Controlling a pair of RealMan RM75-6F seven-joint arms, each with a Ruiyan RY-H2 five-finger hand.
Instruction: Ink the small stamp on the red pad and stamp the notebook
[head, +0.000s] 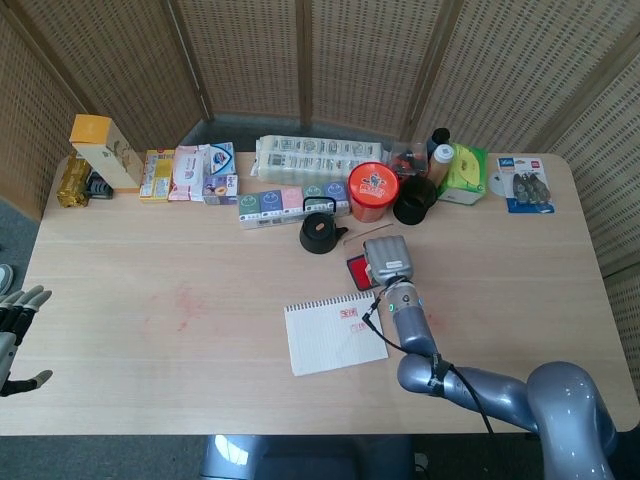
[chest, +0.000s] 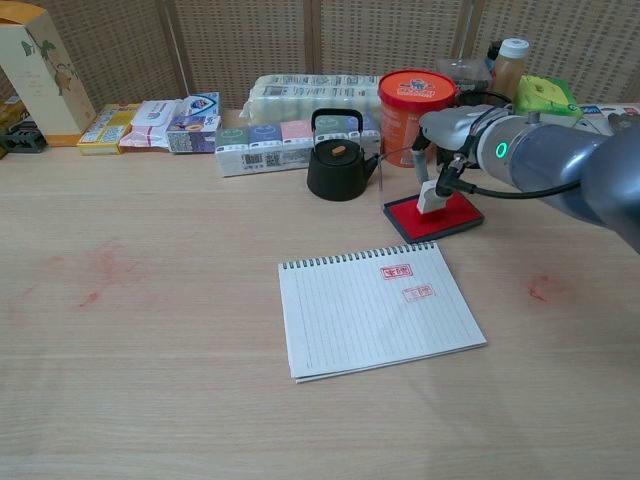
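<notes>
Right hand pinches the small stamp, its base on the red pad directly under the hand; left hand hangs spread and empty, well above the tabletop's left edge. Risks: the pad lifting or sliding with the stamp, since nothing pins it. On the notebook just in front of the hand, a tilted press would smear, or the new mark could overlap the red marks on its near corner.

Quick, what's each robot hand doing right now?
Left robot hand: open, holding nothing.
Right robot hand: holding the stamp on the red pad.
</notes>
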